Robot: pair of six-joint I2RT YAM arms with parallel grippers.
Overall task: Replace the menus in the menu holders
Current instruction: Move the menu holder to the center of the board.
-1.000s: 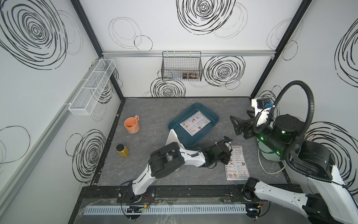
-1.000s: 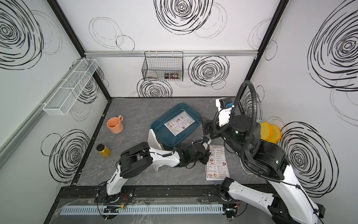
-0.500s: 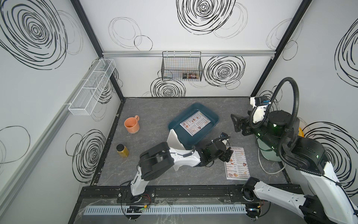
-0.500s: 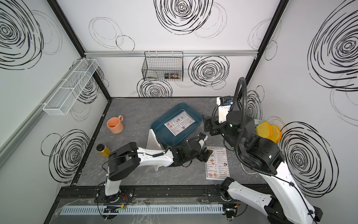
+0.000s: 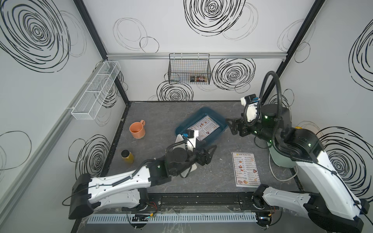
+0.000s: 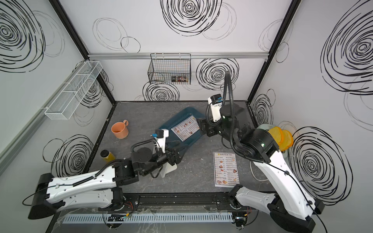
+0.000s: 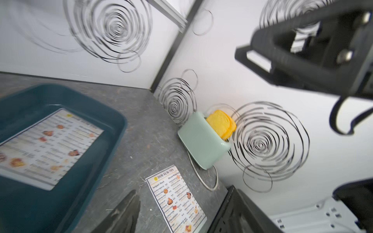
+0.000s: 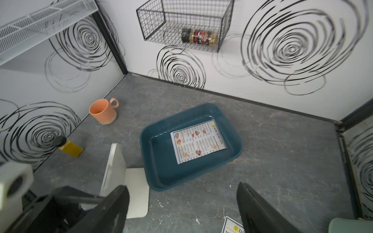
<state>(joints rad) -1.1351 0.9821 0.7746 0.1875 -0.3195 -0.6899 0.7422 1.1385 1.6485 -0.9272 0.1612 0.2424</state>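
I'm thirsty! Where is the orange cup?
In both top views the orange cup stands on the robot's left, left of the teal tray, beyond the yellow bottle.

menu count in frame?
2. One lies in the tray, menu; the other menu lies flat on the table near the toaster. The holder shows only its back, so a third could be hidden inside.

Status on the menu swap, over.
Left pincer and right pincer open, empty. One menu flat on table; second menu in tray. Holder upright beside tray, left arm over it.
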